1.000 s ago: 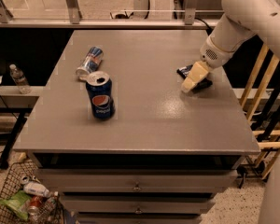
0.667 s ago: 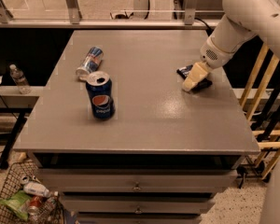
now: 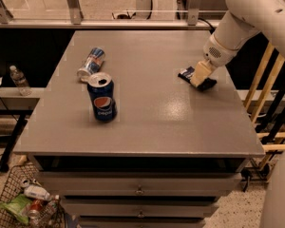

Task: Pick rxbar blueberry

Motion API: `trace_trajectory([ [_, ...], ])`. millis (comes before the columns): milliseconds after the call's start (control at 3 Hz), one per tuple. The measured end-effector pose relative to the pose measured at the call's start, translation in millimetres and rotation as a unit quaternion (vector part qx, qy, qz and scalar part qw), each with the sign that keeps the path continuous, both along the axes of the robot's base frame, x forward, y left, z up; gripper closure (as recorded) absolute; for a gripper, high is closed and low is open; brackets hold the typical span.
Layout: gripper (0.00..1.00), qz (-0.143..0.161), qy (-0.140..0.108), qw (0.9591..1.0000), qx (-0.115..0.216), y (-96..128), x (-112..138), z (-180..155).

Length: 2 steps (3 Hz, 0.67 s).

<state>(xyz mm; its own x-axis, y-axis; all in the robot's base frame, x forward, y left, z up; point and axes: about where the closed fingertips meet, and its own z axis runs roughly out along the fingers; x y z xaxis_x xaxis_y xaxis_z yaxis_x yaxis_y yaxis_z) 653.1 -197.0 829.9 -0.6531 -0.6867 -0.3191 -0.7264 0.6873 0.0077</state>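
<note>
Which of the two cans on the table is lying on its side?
The slim silver-blue-red can, at the back left; the blue Pepsi can in front of it stands upright. The gripper is at the rxbar blueberry on the right.

One camera looks down from high up at the front of the grey table [image 3: 147, 122], facing its far edge. The gripper [image 3: 199, 76] is low over the table's right side.

Well left of the gripper [image 3: 200, 78], which is low at the table's [image 3: 152, 125] right side: an upright Pepsi can [image 3: 102, 99] and a toppled slim can [image 3: 91, 63].
</note>
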Motion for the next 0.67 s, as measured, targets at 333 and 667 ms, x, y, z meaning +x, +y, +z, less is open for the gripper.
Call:
trace_trajectory([
  [333,1.00,0.000,0.000,1.0000,0.000,0.0,0.0,0.5],
  [667,1.00,0.025,-0.049,0.9984,0.010,10.8,2.3,39.7],
])
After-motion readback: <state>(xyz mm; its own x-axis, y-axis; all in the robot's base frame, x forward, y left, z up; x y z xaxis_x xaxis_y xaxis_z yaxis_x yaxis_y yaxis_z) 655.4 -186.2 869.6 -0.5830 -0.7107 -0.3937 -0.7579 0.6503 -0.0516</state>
